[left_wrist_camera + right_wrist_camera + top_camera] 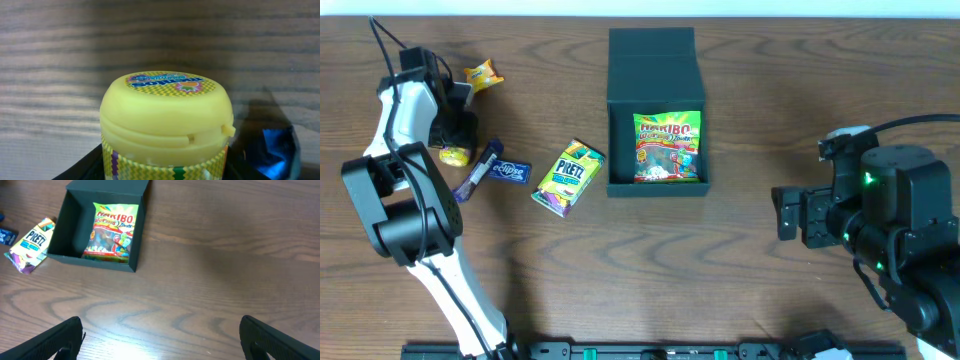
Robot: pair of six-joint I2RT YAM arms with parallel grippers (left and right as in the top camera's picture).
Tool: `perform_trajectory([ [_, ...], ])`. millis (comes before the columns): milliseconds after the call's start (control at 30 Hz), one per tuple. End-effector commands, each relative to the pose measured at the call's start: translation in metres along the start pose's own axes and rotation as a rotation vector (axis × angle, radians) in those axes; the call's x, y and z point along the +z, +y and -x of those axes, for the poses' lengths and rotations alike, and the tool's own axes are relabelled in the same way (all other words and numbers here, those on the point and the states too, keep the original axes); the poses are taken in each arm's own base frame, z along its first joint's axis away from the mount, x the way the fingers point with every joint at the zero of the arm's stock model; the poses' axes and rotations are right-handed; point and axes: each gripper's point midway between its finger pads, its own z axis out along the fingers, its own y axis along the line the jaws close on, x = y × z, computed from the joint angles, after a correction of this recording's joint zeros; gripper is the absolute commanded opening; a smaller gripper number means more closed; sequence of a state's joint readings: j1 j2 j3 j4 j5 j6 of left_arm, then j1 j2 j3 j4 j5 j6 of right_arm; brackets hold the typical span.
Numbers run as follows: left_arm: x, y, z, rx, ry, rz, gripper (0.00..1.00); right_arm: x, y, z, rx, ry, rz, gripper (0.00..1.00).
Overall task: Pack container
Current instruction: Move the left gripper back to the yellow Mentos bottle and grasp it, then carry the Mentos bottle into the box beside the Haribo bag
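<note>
Teal-black cardboard, the container (620,140) sits at 12 o'clock on the wooden table (750,100), its flap lid (652,62) lying open toward the far edge. A Haribo bag (668,148) lies flat inside it. At the box's 8 o'clock a Pretz packet (568,177) lies between it and your left gripper (457,135). That gripper hangs at 9 o'clock over a yellow-lidded tub (167,117); its jaws grip it. A blue Eclipse packet (508,172) and a purple stick (478,172) lie beside the tub, with a yellow wrapped sweet (483,74) at its 12 o'clock. Your right gripper (160,340), at the box's 4 o'clock, has its jaws spread wide, holding nothing.
</note>
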State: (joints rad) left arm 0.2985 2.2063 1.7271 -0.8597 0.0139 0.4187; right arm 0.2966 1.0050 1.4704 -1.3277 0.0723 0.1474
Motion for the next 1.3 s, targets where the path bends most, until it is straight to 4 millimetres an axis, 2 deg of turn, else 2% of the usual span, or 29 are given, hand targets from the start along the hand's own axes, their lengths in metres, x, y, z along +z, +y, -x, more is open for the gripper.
perform_trajectory([
  [0,-0.026,0.014,0.022,-0.14,-0.054,0.038,0.26,-0.001,-0.004,0.0,-0.007,-0.004,-0.015,0.99],
  [133,-0.065,0.011,0.042,-0.196,-0.105,0.017,0.23,-0.001,-0.004,0.0,-0.007,-0.004,-0.015,0.99],
  [300,-0.105,-0.022,0.067,-0.193,-0.175,-0.077,0.2,-0.001,-0.004,0.0,-0.007,-0.003,-0.015,0.99],
  [367,-0.118,-0.044,0.076,-0.178,-0.199,-0.123,0.2,-0.001,-0.004,0.0,-0.007,-0.003,-0.015,0.99],
  [467,-0.135,-0.095,0.091,-0.141,-0.23,-0.224,0.19,-0.001,-0.004,0.0,-0.007,-0.004,-0.015,0.99],
  [600,-0.143,-0.156,0.097,-0.089,-0.233,-0.309,0.19,-0.001,-0.004,0.0,-0.007,-0.004,-0.015,0.99],
  [767,-0.151,-0.239,0.09,-0.012,-0.207,-0.357,0.2,-0.001,-0.004,0.0,-0.007,-0.004,-0.015,0.99],
  [933,-0.158,-0.308,0.07,0.041,-0.166,-0.386,0.2,-0.001,-0.004,0.0,-0.007,-0.004,-0.015,0.99],
  [1033,-0.158,-0.336,0.05,0.06,-0.114,-0.373,0.19,-0.001,-0.004,0.0,-0.007,-0.004,-0.015,0.99],
  [1267,-0.131,-0.366,0.011,0.072,-0.009,-0.298,0.18,-0.001,-0.004,0.0,-0.007,-0.004,-0.015,0.99],
])
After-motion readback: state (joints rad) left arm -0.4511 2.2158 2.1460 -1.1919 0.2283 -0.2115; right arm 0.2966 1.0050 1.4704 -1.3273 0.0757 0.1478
